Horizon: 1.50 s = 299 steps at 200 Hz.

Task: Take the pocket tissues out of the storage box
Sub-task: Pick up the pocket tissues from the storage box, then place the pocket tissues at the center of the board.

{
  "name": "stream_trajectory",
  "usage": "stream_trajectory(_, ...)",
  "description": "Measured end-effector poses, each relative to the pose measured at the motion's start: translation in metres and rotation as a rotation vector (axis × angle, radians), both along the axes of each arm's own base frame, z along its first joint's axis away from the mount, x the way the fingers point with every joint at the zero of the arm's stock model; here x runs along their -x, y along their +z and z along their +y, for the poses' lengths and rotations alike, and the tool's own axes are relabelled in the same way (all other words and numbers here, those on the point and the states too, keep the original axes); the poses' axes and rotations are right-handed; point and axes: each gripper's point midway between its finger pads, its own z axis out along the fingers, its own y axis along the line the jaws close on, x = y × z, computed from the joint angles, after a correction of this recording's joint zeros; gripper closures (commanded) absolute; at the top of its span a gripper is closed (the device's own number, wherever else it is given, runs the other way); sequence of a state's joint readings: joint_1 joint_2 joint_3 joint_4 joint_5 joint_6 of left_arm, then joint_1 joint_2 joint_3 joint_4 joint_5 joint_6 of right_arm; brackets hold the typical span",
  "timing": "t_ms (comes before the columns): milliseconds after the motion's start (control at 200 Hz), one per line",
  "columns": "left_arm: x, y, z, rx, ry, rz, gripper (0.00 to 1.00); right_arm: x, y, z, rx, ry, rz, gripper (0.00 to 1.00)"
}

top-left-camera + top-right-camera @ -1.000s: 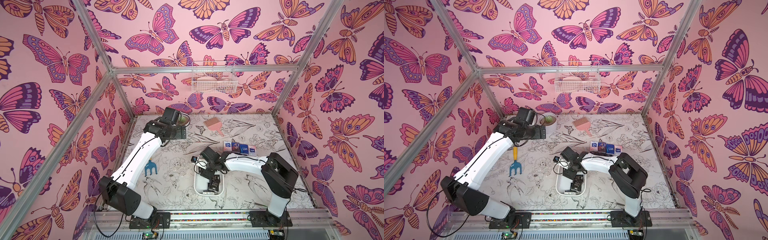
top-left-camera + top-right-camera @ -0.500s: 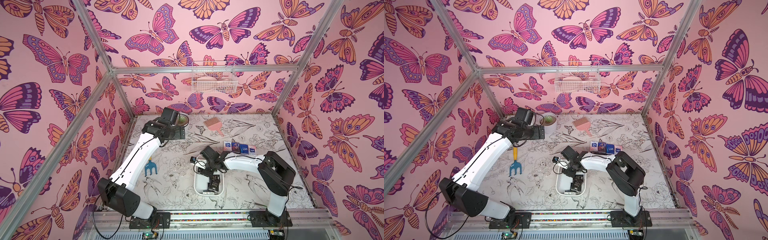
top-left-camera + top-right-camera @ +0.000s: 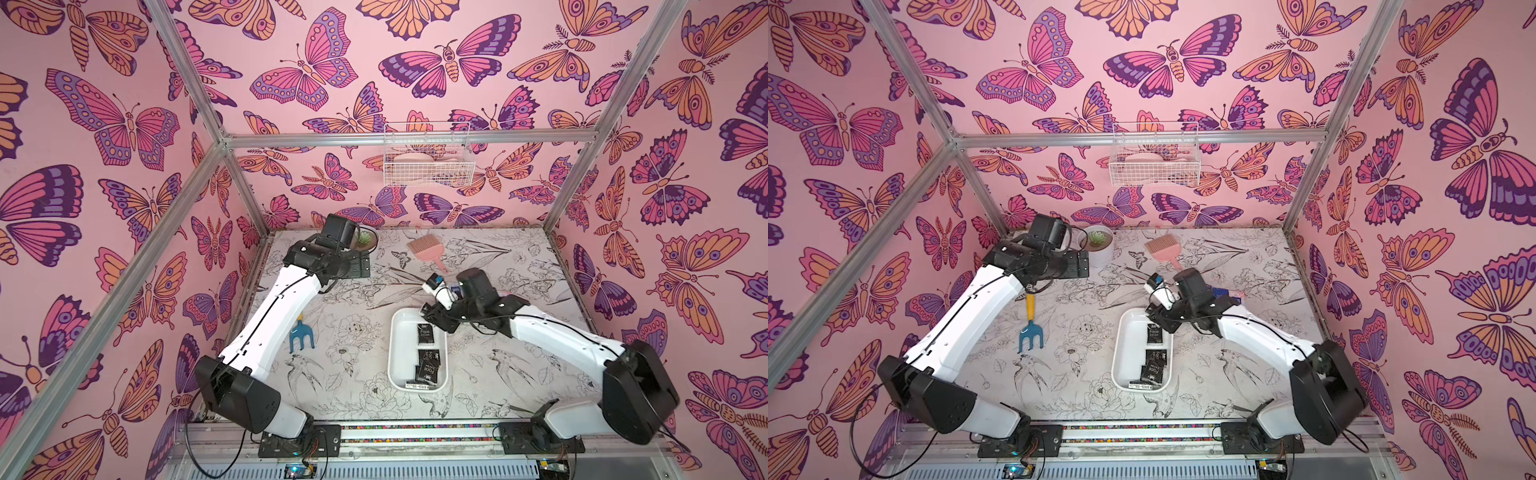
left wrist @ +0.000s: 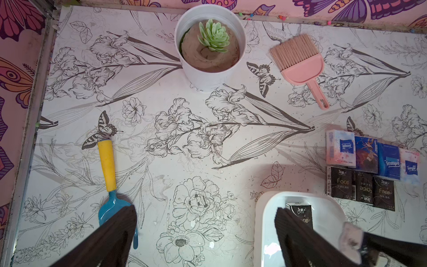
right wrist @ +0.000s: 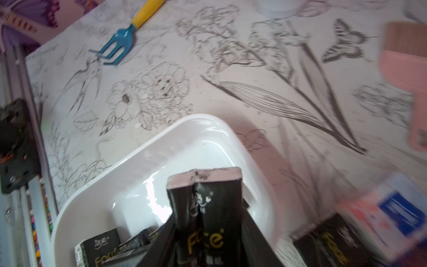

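Note:
The storage box (image 3: pixel 400 347) is a shallow white tray lying in the front middle of the table; its wall also shows in a top view (image 3: pixel 1128 353). Several black pocket tissues (image 3: pixel 428 365) lie inside it. My right gripper (image 3: pixel 434 316) hangs over the box's far end, shut on one black "Face" packet (image 5: pixel 205 208) that stands up between its fingers. More packets, blue, white and black (image 4: pixel 362 161), lie in rows on the table just beyond the box. My left gripper (image 4: pixel 205 231) is open and empty, hovering at the back left.
A white plant pot (image 4: pixel 209 46) and a pink brush (image 4: pixel 298 62) stand at the back. A blue hand rake with a yellow handle (image 4: pixel 107 166) lies to the left. A white wire basket (image 3: pixel 428 162) hangs on the back wall.
My right gripper has closed on a black packet inside the box and lifted it toward the box's far end, with the arm drawn back. The left arm has barely moved.

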<state>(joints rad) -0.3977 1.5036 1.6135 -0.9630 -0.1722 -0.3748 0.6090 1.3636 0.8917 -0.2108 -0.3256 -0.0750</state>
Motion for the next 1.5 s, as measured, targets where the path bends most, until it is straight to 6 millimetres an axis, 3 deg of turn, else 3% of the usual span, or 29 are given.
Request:
stream_trajectory(160, -0.002, 0.002, -0.002, 0.007, -0.004, -0.002, 0.0, -0.038, -0.017, -0.093, 0.013, -0.442, 0.052, 0.57)
stream_trajectory(280, -0.003, 0.0, -0.004, 0.012, -0.009, 0.004, 0.0, -0.044, -0.046, -0.163, 0.054, -0.744, 0.126, 0.58)
stream_trajectory(391, -0.003, 0.0, -0.004, 0.012, -0.009, 0.004, 0.0, -0.036, -0.066, -0.205, 0.093, -0.911, 0.192, 0.57)
stream_trajectory(491, -0.003, 0.0, -0.004, 0.012, -0.009, 0.004, 0.0, -0.03, -0.073, -0.224, 0.106, -0.99, 0.23, 0.57)
stream_trajectory(651, -0.003, 0.0, -0.004, 0.012, -0.009, 0.004, 0.0, -0.025, -0.08, -0.233, 0.123, -1.034, 0.269, 0.55)
stream_trajectory(886, -0.003, 0.0, -0.004, 0.011, -0.01, 0.003, 0.0, -0.022, -0.102, -0.232, 0.189, -1.025, 0.374, 0.51)
stream_trajectory(1067, -0.003, 0.0, -0.004, 0.011, -0.01, 0.003, 0.0, -0.027, -0.107, -0.228, 0.199, -1.01, 0.408, 0.41)
stream_trajectory(1257, -0.003, 0.0, -0.004, 0.01, -0.012, 0.003, 0.0, -0.026, -0.107, -0.226, 0.196, -0.999, 0.42, 0.38)
stream_trajectory(1332, -0.003, 0.001, -0.004, 0.01, -0.012, 0.002, 0.0, -0.025, -0.102, -0.226, 0.19, -1.001, 0.41, 0.41)
stream_trajectory(1497, -0.003, 0.001, -0.004, 0.01, -0.013, 0.001, 0.0, -0.034, -0.074, -0.23, 0.142, -1.023, 0.336, 0.58)
